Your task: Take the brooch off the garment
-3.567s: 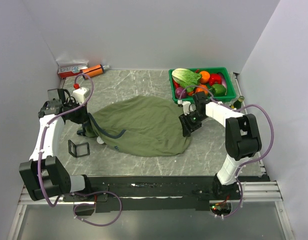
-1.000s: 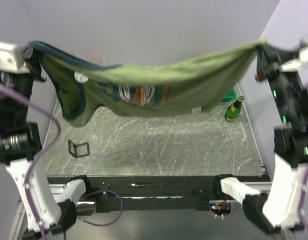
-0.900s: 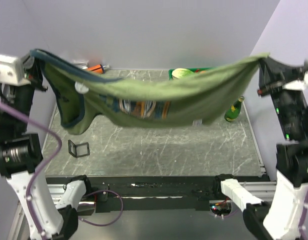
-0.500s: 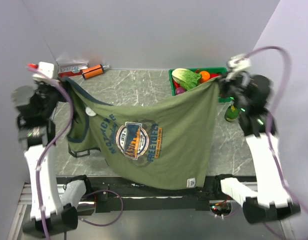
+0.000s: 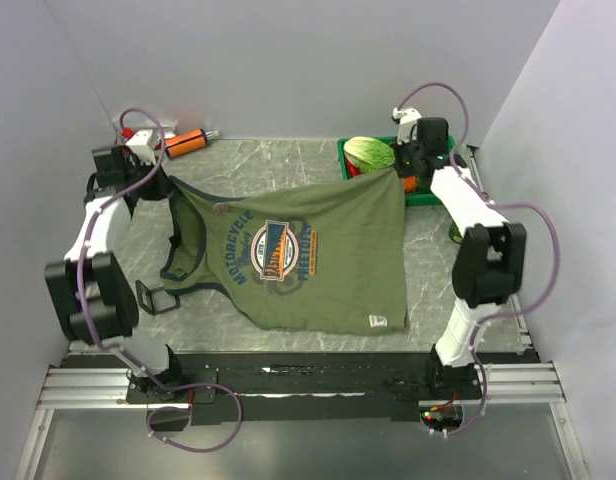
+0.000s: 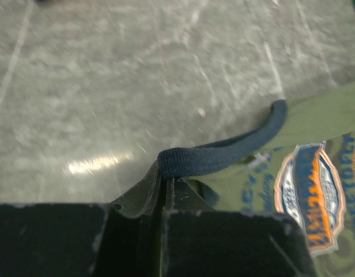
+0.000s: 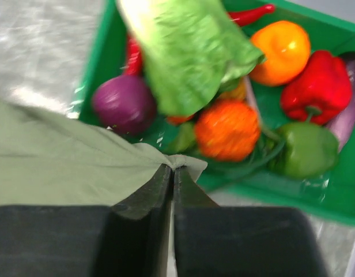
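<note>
The garment (image 5: pixel 328 260), an olive-green T-shirt, is held spread over the table with its round chest print (image 5: pixel 273 250) facing up. The brooch (image 5: pixel 220 209) is a tiny pale speck on the chest between the navy collar and the print. In the left wrist view the brooch (image 6: pixel 258 157) shows as a small whitish bit beside the blue lettering. My left gripper (image 5: pixel 153 186) is at the back left, shut on the navy trim (image 6: pixel 223 153). At the back right, my right gripper (image 5: pixel 398 170) pinches the shirt's hem corner (image 7: pixel 186 161).
A green basket (image 7: pixel 316 210) of vegetables, with a lettuce (image 5: pixel 368 153), stands right behind the right gripper. An orange tube (image 5: pixel 188 140) and a red-white box (image 5: pixel 138 131) lie at the back left. A small black frame (image 5: pixel 158 297) stands by the shirt's left sleeve. A white hem label (image 5: pixel 376 322) faces front.
Both arms have come down and back from holding the shirt stretched in the air. The shirt now is held low over the table, print up, with both corners still gripped.
</note>
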